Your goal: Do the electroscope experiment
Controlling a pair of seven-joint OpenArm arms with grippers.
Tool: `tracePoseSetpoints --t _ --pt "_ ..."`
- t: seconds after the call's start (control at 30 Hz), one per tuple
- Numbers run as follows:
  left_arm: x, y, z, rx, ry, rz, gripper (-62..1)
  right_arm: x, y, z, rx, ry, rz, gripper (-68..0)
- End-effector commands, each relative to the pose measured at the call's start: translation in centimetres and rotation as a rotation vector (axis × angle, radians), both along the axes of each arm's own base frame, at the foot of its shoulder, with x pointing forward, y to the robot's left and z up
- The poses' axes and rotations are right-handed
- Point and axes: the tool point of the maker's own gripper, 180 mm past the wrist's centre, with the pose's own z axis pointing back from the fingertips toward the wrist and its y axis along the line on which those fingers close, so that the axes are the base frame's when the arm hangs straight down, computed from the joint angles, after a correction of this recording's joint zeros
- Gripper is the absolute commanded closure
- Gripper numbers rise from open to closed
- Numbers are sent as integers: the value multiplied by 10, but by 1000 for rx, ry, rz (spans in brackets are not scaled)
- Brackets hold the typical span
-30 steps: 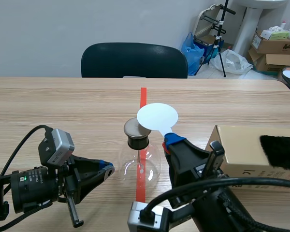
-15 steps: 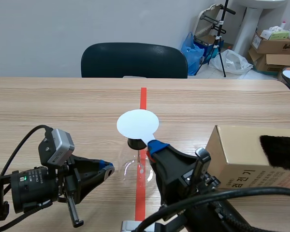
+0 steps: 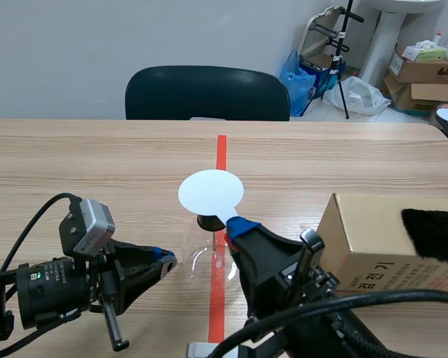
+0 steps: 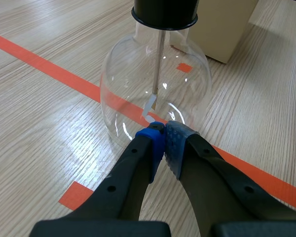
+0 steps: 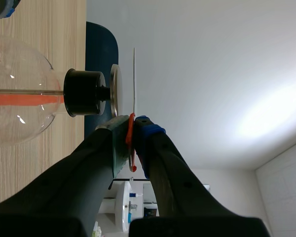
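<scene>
The electroscope is a round glass flask (image 3: 207, 262) with a black stopper (image 3: 208, 221). In the left wrist view its metal rod (image 4: 159, 64) ends in pale foil leaves (image 4: 149, 106) inside the flask (image 4: 119, 89). My right gripper (image 3: 236, 226) is shut on the orange handle (image 5: 130, 134) of a white disc (image 3: 211, 192), which hangs just above the electroscope's metal top plate (image 5: 114, 90) and hides it in the scene view. My left gripper (image 3: 165, 261) is shut on nothing, its blue pads (image 4: 173, 143) right at the flask's near side.
A cardboard box (image 3: 377, 237) with a black furry patch (image 3: 434, 233) on it stands right of the flask, close to my right arm. A dark chair (image 3: 207, 92) is behind the table's far edge. Boxes and bags lie on the floor at the back right.
My right gripper has carried the white disc to the left, from beside the metal top plate to directly over it. The left arm has stayed still.
</scene>
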Motion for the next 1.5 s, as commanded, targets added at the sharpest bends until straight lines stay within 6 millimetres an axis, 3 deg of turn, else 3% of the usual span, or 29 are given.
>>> tracePoseSetpoints --t 0.0,0.93,1.17,1.47 --pt "0 -5 9 -34 -16 -1 -17 6 -3 10 4 -39 -3 -9" --pt "0 -5 9 -34 -16 -1 -17 9 -6 10 6 -39 -29 -9" --pt "0 -5 9 -34 -16 -1 -17 22 -26 11 17 -40 -159 -9" --pt "0 -5 9 -34 -16 -1 -17 38 -67 13 37 -40 -403 -9"
